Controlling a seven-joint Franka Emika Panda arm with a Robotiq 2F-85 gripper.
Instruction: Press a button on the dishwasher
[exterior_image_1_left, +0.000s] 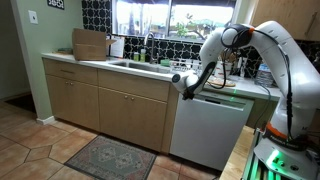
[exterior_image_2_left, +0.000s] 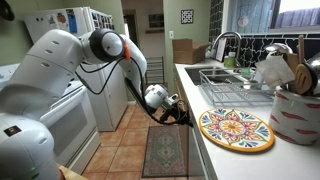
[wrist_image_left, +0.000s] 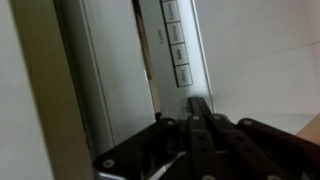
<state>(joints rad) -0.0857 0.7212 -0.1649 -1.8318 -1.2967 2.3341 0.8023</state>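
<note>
The dishwasher (exterior_image_1_left: 208, 130) is a white-silver front under the counter, next to tan cabinets. My gripper (exterior_image_1_left: 188, 88) is at its top left corner, by the light silver control strip. In an exterior view the gripper (exterior_image_2_left: 183, 112) reaches under the counter edge. In the wrist view the gripper (wrist_image_left: 200, 108) is shut, fingers together, its tip just below a column of square buttons (wrist_image_left: 176, 45) on the dishwasher's control strip (wrist_image_left: 172, 38). The tip is close to the lowest button; whether it touches cannot be told.
A sink (exterior_image_1_left: 135, 66) and faucet sit on the counter (exterior_image_1_left: 90, 63) with a cardboard box (exterior_image_1_left: 90, 44). A patterned plate (exterior_image_2_left: 236, 129) and dish rack (exterior_image_2_left: 238, 95) lie on the counter. A rug (exterior_image_1_left: 112, 158) lies on the tiled floor. A white stove (exterior_image_2_left: 75, 110) stands opposite.
</note>
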